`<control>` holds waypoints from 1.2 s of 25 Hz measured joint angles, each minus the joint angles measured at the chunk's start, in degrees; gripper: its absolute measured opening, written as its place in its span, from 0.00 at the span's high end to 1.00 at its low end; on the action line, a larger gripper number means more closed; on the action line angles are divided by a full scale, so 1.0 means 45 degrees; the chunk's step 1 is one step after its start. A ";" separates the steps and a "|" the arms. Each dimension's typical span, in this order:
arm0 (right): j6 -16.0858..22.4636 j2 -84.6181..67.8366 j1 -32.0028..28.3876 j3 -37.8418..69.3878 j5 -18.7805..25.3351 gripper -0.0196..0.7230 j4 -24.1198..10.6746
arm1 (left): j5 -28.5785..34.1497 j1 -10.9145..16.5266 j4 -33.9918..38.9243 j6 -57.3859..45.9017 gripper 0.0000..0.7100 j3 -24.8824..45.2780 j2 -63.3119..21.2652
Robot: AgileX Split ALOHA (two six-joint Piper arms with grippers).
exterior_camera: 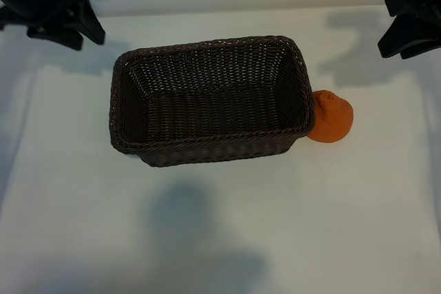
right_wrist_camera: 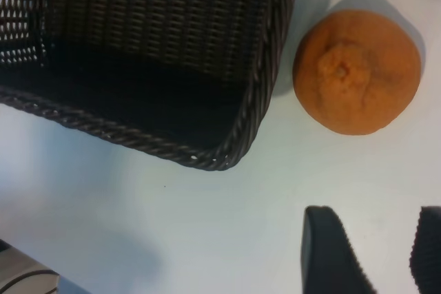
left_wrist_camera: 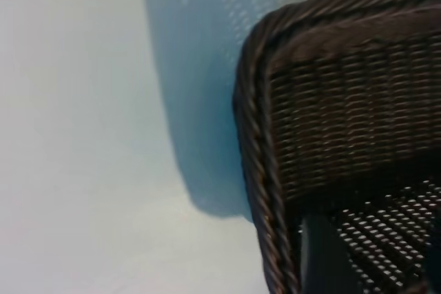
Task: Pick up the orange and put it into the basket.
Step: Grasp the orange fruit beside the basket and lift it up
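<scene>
White counter (exterior_camera: 220, 225) fills the overhead view; the dark wicker basket (exterior_camera: 207, 144) sits mid-counter, the orange (exterior_camera: 333, 118) just off its right end outside it. Left gripper (exterior_camera: 65, 22) and right gripper (exterior_camera: 413, 29) hang at the far corners. Left wrist view: a basket corner (left_wrist_camera: 275, 101). Right wrist view: orange (right_wrist_camera: 357, 71) beside the basket (right_wrist_camera: 227, 149), the right gripper's fingers (right_wrist_camera: 331, 253) spread apart, holding nothing. The left fingers are parted too.
</scene>
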 joint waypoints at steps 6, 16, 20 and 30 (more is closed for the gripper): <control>0.0000 0.0000 0.0000 0.0000 0.0000 0.54 0.0000 | 0.0000 0.0000 0.0002 0.0012 0.43 0.0000 -0.1565; 0.0000 0.0000 0.0000 0.0000 0.0000 0.54 0.0000 | 0.0000 0.0000 -0.0917 0.0630 0.43 0.0367 -0.2149; 0.0000 0.0000 0.0000 0.0000 0.0000 0.54 0.0000 | 0.0000 0.0000 -0.1836 0.1746 0.43 0.1339 -0.2276; -0.0035 0.0000 0.0000 0.0000 0.0000 0.54 -0.0026 | 0.0000 0.0000 -0.2038 0.2371 0.43 0.2011 -0.3101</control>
